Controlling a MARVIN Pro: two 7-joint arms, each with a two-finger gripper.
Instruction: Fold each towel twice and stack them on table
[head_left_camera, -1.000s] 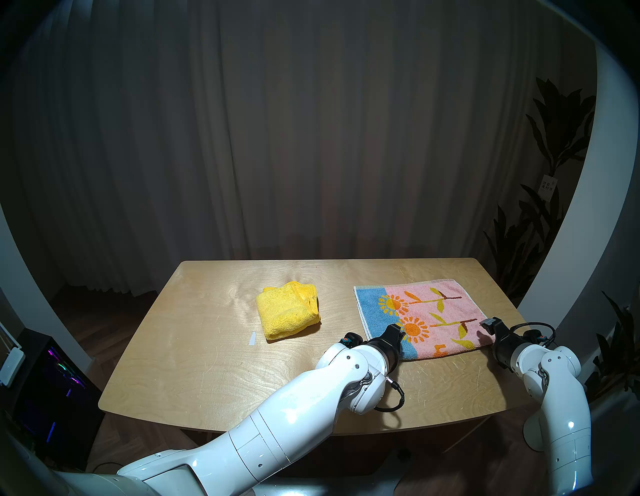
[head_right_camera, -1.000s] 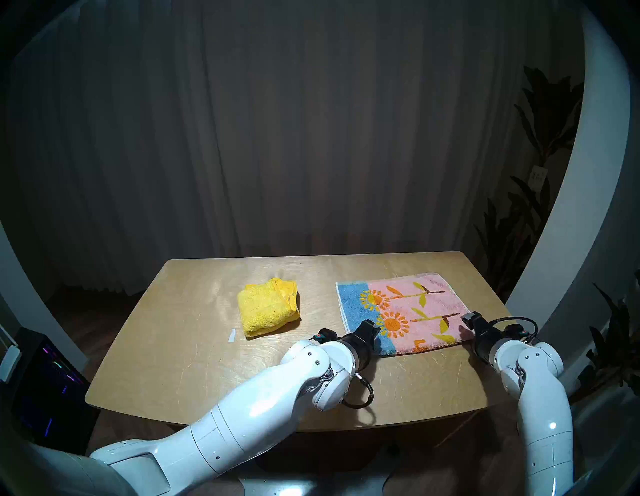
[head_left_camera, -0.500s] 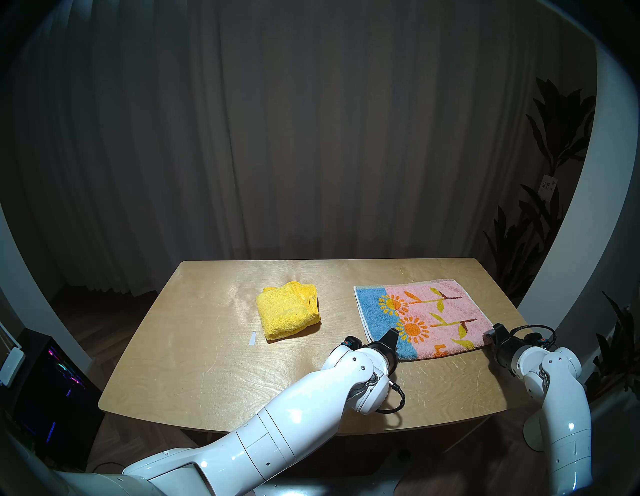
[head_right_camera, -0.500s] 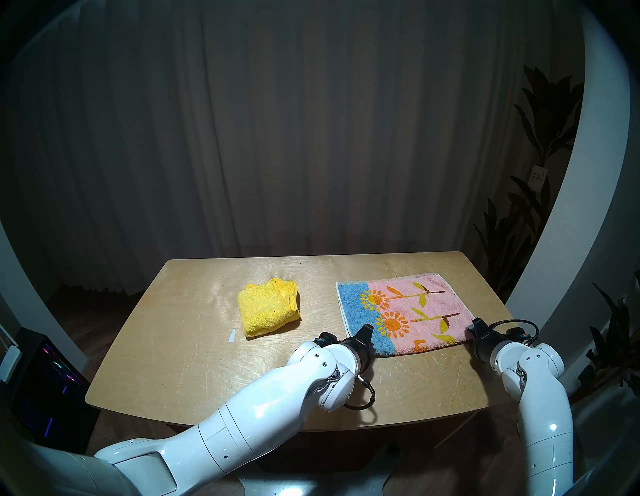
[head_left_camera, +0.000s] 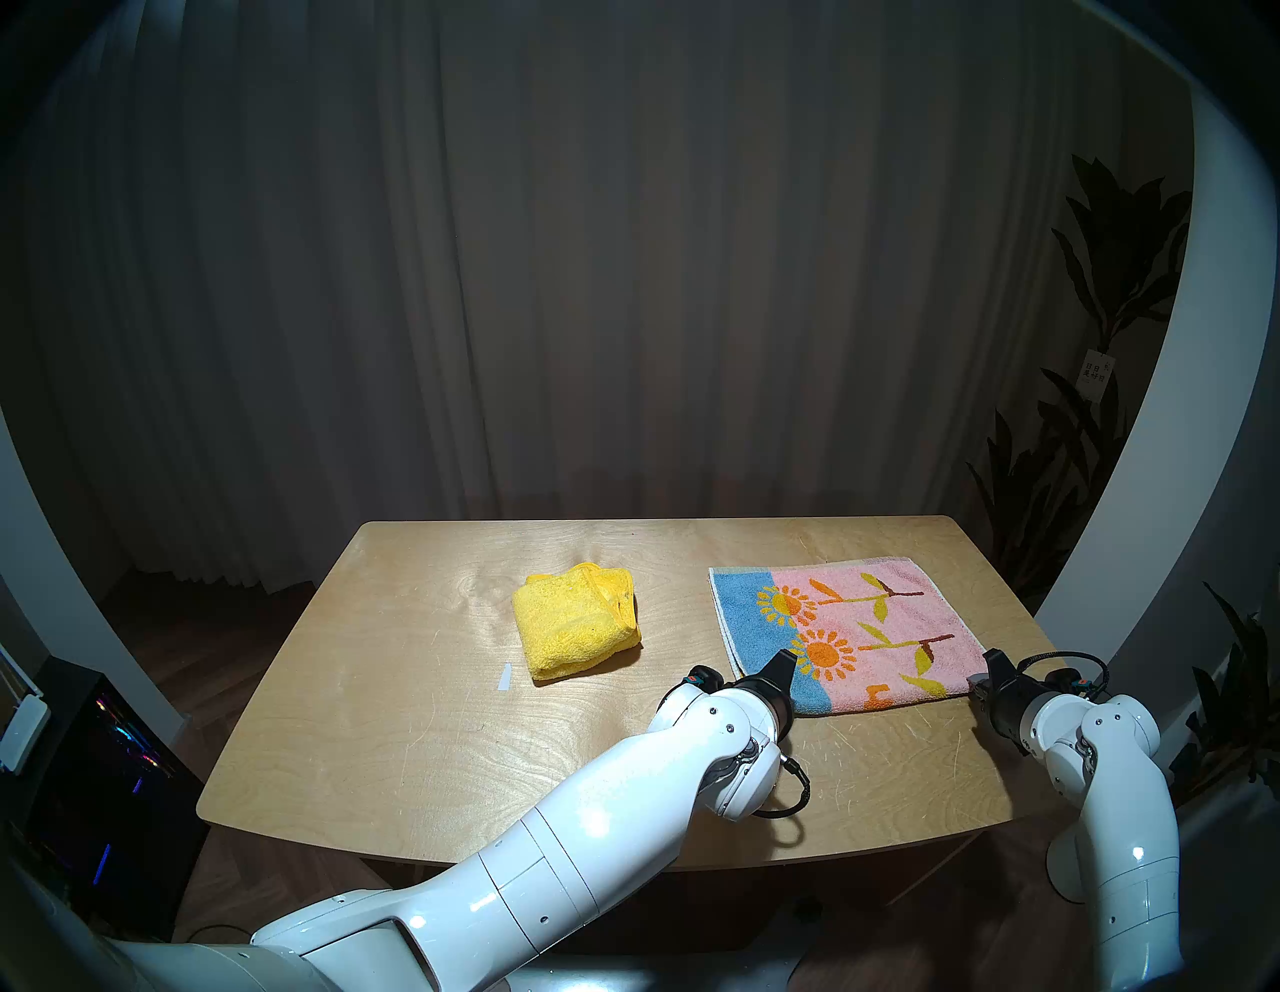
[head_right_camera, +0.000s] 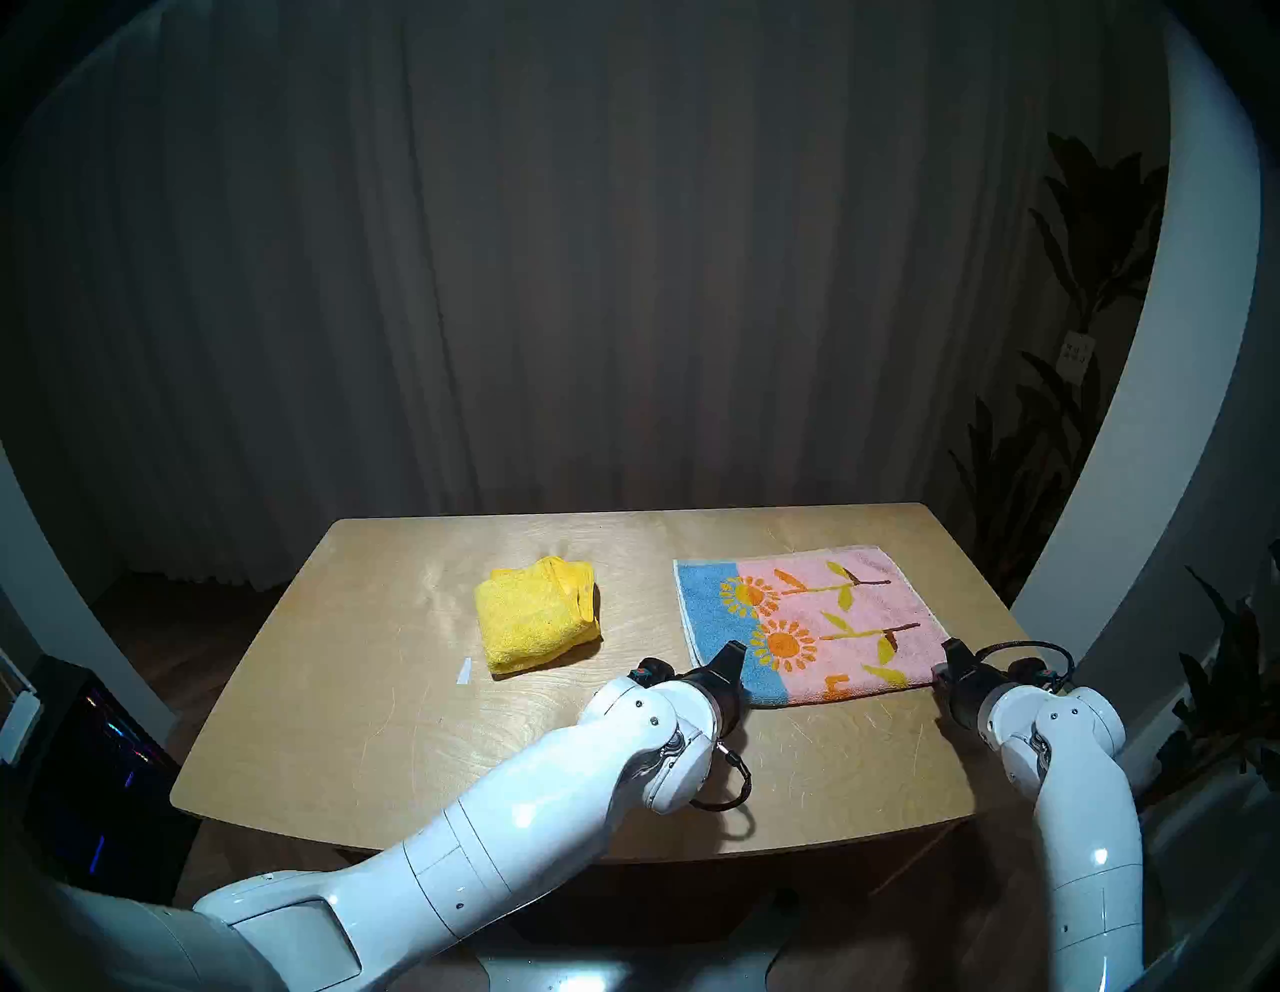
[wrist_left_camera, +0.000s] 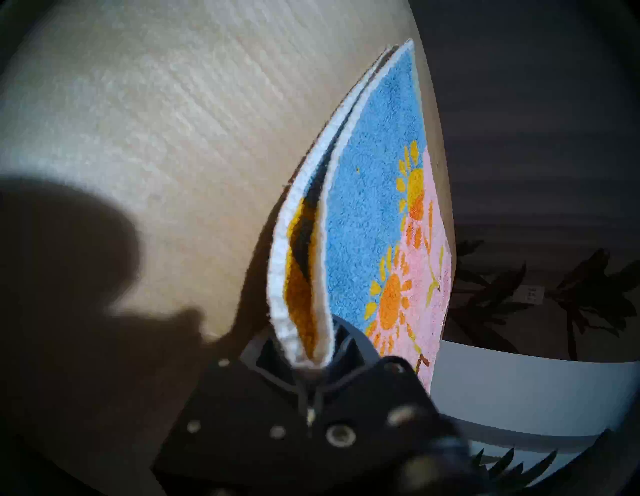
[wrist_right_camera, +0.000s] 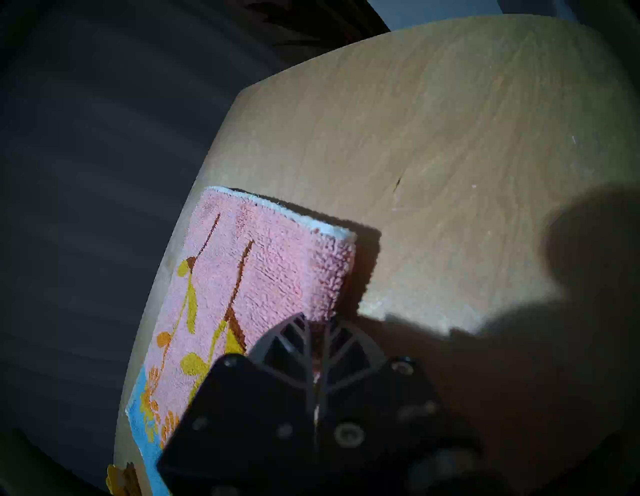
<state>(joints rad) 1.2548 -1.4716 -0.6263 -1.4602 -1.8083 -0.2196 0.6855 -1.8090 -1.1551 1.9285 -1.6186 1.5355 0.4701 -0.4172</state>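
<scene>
Towels first: the yellow towel (head_left_camera: 576, 621) lies left of centre in the head view as a thick, somewhat lumpy packet, so its two folds look done. The flowered towel (head_left_camera: 848, 637) lies flat at centre right, well apart from it. The left wrist view shows two layers at its blue edge, so it seems folded once; the second fold and the stacking remain.

Both near corners of that towel are pinched. The left claw (wrist_left_camera: 313, 360) is closed on the blue corner, both layers caught between its fingers. The right claw (wrist_right_camera: 317, 341) is closed on the pink corner at the folded edge. I judge this to be the start of the second fold, carrying the near edge toward the far one.

Beneath is the table (head_left_camera: 388, 734), light plywood with rounded corners, faint scratches and a white tape mark (head_left_camera: 505, 677) below left of the yellow packet. Behind it hang dark curtains (head_left_camera: 623, 277); leafy plants (head_left_camera: 1101, 388) stand at the right edge, and a dark case with coloured lights (head_left_camera: 104, 762) sits at lower left.
</scene>
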